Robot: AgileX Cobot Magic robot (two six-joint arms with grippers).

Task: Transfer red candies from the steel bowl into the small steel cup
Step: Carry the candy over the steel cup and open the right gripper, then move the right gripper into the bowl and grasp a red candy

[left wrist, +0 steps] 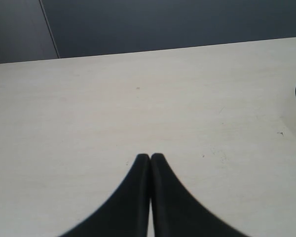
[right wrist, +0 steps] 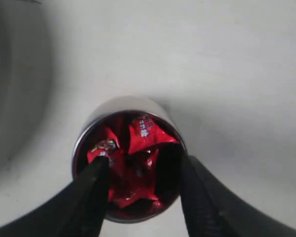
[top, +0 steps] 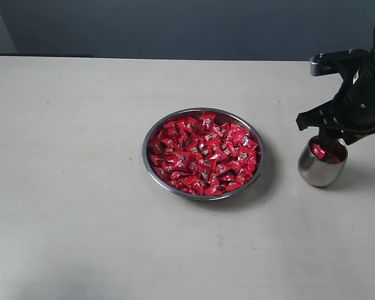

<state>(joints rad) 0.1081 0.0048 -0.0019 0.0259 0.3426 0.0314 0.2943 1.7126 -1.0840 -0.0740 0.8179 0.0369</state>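
Your right pincer (right wrist: 143,167) hangs over the cup (top: 321,166), jaws apart, with candies (right wrist: 144,139) inside the cup; many more fill the bowl (top: 145,150) near it. Your left pincer (left wrist: 150,159) is pressed together.

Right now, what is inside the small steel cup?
Red candies lie inside the small steel cup. Its bottom is covered by them and by the open jaws of the right gripper.

Wide stretch of bare table (top: 69,187) left of the bowl (top: 145,153), open to approach from any side. Centre taken by the bowl, heaped with candies (top: 203,153). Narrow clear strip between bowl and cup (top: 314,174). Above the cup mouth, right gripper (right wrist: 143,165) with jaws spread, blocking entry from overhead. Open table nearer the camera, across the full width.
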